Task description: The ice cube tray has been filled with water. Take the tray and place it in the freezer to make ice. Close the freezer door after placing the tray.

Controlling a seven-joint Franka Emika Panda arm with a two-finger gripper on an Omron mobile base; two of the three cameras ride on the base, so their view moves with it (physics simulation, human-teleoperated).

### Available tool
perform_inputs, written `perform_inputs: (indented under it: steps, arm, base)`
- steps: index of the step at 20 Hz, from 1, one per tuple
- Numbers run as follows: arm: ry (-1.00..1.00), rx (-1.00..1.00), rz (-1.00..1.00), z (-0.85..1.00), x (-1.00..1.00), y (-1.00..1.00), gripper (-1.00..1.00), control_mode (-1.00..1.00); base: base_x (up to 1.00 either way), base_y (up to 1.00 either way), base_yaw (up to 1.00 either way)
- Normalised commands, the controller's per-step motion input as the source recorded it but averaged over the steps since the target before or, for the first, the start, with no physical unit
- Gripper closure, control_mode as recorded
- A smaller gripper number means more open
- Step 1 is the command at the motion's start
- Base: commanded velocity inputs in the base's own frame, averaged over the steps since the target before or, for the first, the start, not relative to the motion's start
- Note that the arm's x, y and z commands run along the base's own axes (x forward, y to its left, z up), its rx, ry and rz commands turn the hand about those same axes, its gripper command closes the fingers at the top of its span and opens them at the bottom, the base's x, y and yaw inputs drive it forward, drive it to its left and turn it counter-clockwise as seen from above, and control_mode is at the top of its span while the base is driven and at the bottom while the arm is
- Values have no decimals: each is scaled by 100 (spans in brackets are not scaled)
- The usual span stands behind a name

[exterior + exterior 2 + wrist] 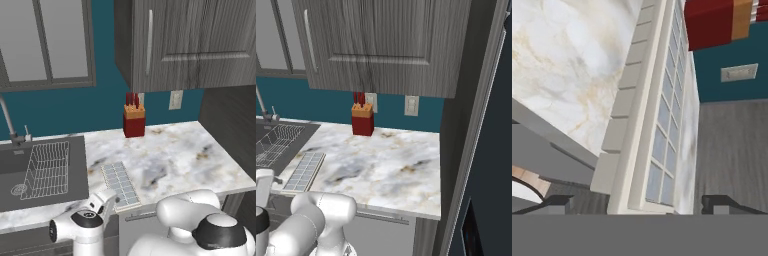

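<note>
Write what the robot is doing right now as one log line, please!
phase: reaching | gripper: open, at near end of ice cube tray | tray: on counter beside sink | held: nothing

The left base view looks forward and down from behind the arm's left side, over the marble counter (170, 150) toward the teal wall, with the sink (30, 170) at its left. The right base view faces the same counter (391, 160) from the right. Both share the red knife block (134, 121) (362, 120) and ice cube tray (120, 184) (305, 171). The hand view sits close against the tray (662, 125), rolled sideways.
</note>
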Motion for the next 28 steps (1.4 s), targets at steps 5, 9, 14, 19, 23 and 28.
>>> perform_inputs:
  steps: [5,9,14,19,23,28]
  arm:
    - [0,0,0,-8,0,-14,-100,-100]
    - [0,0,0,-6,0,-9,-100,-100]
    - [0,0,0,-4,5,0,-100,-100]
    - [0,-1,0,-10,10,0,-100,-100]
    - [0,-3,0,-13,9,-1,-100,-100]
    - [0,-1,0,-5,13,-3,-100,-100]
  base:
    - [0,0,0]
    - [0,0,0]
    - [0,0,0]
    - [0,0,0]
    - [0,0,0]
    - [0,0,0]
